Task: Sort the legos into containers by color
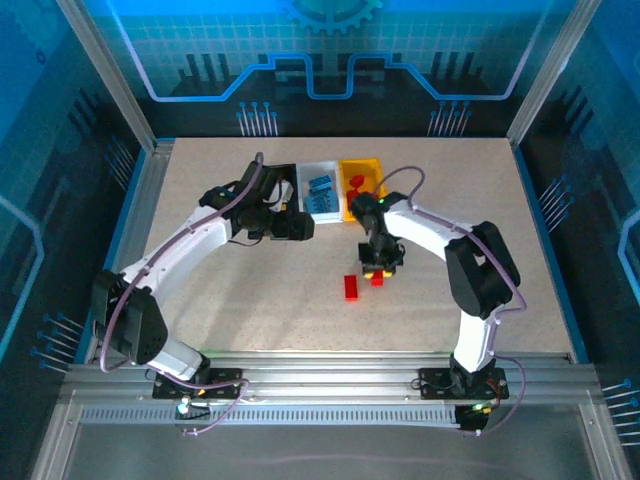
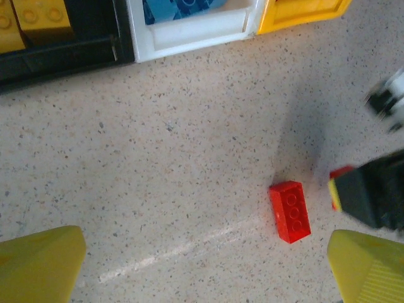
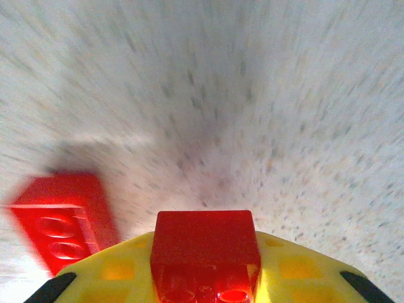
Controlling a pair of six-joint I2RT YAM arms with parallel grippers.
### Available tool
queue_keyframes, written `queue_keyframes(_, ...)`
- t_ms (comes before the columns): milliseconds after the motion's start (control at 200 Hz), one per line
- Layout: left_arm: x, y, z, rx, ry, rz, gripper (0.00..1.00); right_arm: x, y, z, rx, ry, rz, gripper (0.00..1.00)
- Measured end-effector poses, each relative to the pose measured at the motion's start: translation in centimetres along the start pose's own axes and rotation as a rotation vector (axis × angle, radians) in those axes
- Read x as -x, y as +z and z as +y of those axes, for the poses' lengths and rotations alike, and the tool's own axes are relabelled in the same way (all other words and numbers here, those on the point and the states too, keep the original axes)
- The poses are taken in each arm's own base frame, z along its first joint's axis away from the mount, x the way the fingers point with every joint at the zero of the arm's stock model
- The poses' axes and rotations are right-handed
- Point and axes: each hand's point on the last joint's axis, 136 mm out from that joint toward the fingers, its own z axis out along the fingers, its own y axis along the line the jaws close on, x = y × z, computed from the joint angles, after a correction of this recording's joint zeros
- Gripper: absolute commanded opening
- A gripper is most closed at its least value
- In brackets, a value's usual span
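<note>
Speckled beige tabletop (image 1: pixel 250 300); blue-lit panel walls (image 1: pixel 330 50).

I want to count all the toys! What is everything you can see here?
table: one, speckled beige
bins: three joined, black, white, orange-yellow, far side
yellow legos: at least two, yellow, black bin
blue legos: several, blue, white bin
binned red legos: few, red, orange-yellow bin
loose red lego: one, red, on table
held red lego: one, red, right gripper
left gripper: one, open, near bins
right gripper: one, shut on held red lego
</note>
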Motion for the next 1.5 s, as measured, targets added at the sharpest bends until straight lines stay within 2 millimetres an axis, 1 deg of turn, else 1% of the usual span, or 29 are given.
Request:
queue_keyframes(45,-0.4,-0.2,0.0,-0.005,0.001,0.003,0.99,2.0,-1.7,0.3,0.045,0.020,-0.051,0.27)
queue_keyframes(170,-1.9,-0.3,-0.3,-0.026,-0.001,0.024,0.99,8.2,-7.1,0.9,0.162,0.069,-0.213,0.28)
queue_keyframes(230,-2.8,-0.2,-0.7,-0.032,-0.003,0.046,0.99,11.2,-9.0,1.2,0.205,0.085,-0.277,0.28)
queue_keyframes(275,-3.5,0.0,-1.1,-0.037,0.007,0.064,0.99,13.3,-10.0,1.6,0.230,0.092,-0.314,0.28)
queue_keyframes(335,-4.3,0.3,-1.8,-0.044,0.016,0.086,0.99,15.8,-10.3,1.9,0.252,0.103,-0.341,0.29)
queue_keyframes(380,-5.0,0.5,-2.2,-0.051,0.018,0.101,0.99,17.4,-9.9,2.3,0.262,0.109,-0.348,0.32)
queue_keyframes(460,-6.0,0.7,-2.5,-0.057,0.007,0.126,0.99,20.0,-8.9,2.9,0.274,0.113,-0.351,0.45)
queue_keyframes(550,-6.5,0.8,-2.1,-0.046,-0.011,0.142,0.99,22.2,-7.7,3.8,0.281,0.113,-0.350,0.51)
queue_keyframes(585,-6.6,0.8,-2.1,-0.044,-0.018,0.144,0.99,22.7,-7.3,3.9,0.280,0.111,-0.351,0.53)
queue_keyframes(620,-6.6,0.6,-2.1,-0.044,-0.021,0.142,0.99,22.7,-7.0,3.9,0.275,0.108,-0.345,0.55)
queue_keyframes(675,-6.6,0.5,-2.1,-0.044,-0.022,0.142,0.99,22.2,-6.7,3.7,0.250,0.096,-0.331,0.58)
queue_keyframes(735,-6.6,0.3,-2.0,-0.043,-0.024,0.140,0.99,21.5,-6.9,3.6,0.225,0.076,-0.332,0.58)
queue_keyframes(800,-6.5,0.2,-1.8,-0.040,-0.028,0.136,0.99,19.2,-6.9,3.4,0.184,0.044,-0.310,0.59)
queue_keyframes(875,-6.4,0.1,-1.4,-0.034,-0.041,0.125,0.99,15.0,-6.9,3.4,0.139,-0.009,-0.264,0.59)
queue_keyframes(880,-6.4,0.1,-1.4,-0.034,-0.042,0.124,0.99,14.4,-6.9,3.5,0.135,-0.018,-0.258,0.60)
queue_keyframes(906,-6.3,0.1,-1.2,-0.033,-0.050,0.120,0.99,12.9,-6.8,3.6,0.123,-0.039,-0.245,0.60)
queue_keyframes(926,-6.2,0.1,-1.0,-0.031,-0.057,0.114,0.99,11.2,-6.7,3.9,0.113,-0.062,-0.227,0.61)
queue_keyframes(941,-6.3,0.2,-0.8,-0.029,-0.061,0.112,0.99,10.4,-6.7,4.0,0.107,-0.077,-0.221,0.62)
queue_keyframes(961,-6.2,0.2,-0.5,-0.026,-0.074,0.108,0.99,8.6,-6.4,4.3,0.095,-0.104,-0.202,0.62)
queue_keyframes(1001,-6.3,0.2,0.1,-0.022,-0.099,0.100,0.99,5.9,-6.0,4.9,0.075,-0.152,-0.173,0.64)
queue_keyframes(1026,-6.3,0.2,0.4,-0.019,-0.114,0.094,0.99,3.9,-5.5,5.3,0.061,-0.184,-0.150,0.66)
queue_keyframes(1086,-6.4,0.2,1.4,-0.011,-0.155,0.084,0.99,0.2,-4.0,6.1,0.031,-0.254,-0.096,0.68)
queue_keyframes(1131,-6.3,0.1,2.1,-0.009,-0.183,0.069,0.99,-2.1,-2.7,6.4,0.003,-0.290,-0.055,0.69)
queue_keyframes(1161,-6.3,0.1,2.4,-0.008,-0.201,0.060,0.99,-3.3,-1.8,6.4,-0.014,-0.305,-0.031,0.69)
queue_keyframes(1216,-6.4,0.0,3.0,-0.007,-0.222,0.051,0.99,-4.7,-0.7,6.3,-0.040,-0.320,0.000,0.70)
queue_keyframes(1271,-6.4,-0.2,3.3,-0.006,-0.237,0.042,0.99,-5.2,-0.1,6.3,-0.056,-0.319,0.011,0.70)
queue_keyframes(1501,-6.5,-1.1,3.2,-0.022,-0.249,0.008,0.99,-4.4,1.4,6.7,-0.080,-0.278,-0.006,0.68)
